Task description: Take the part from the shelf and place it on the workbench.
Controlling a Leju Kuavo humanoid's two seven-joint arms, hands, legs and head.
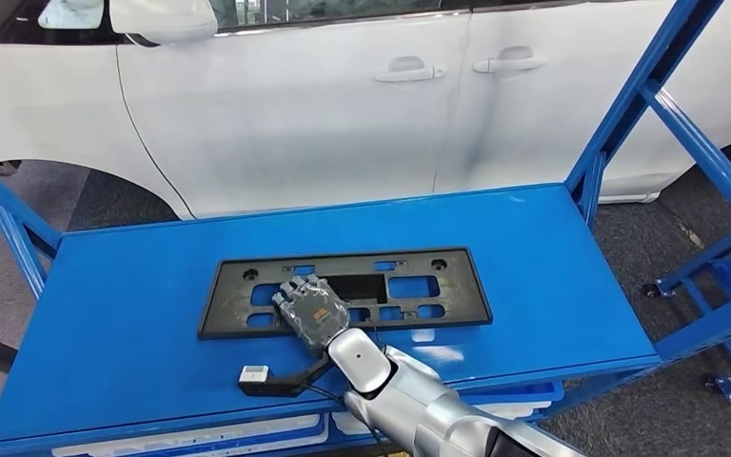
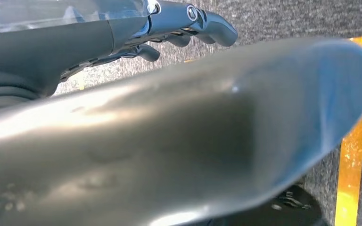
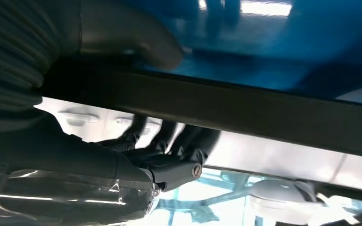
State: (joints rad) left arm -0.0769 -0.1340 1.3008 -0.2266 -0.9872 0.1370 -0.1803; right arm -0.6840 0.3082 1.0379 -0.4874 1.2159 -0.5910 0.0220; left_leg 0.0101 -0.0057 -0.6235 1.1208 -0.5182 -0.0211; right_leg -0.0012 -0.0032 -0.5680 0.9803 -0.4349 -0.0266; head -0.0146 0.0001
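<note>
The flat black part [image 1: 343,290] lies near the shelf's [image 1: 552,248] front edge. The right hand [image 1: 312,312] grips its front rim, thumb beneath. It looks light, stiff and wide, likely to tilt.

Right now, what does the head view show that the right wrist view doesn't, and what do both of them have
Head view alone: the whole black plate frame lying flat on the blue shelf, its cut-outs, the silver right arm, and the white car's door handles. Right wrist view alone: a close look at the thumb on one side of the frame's edge and the dark fingers on the other. Both share the right hand on the frame, the blue surface and the car.
</note>
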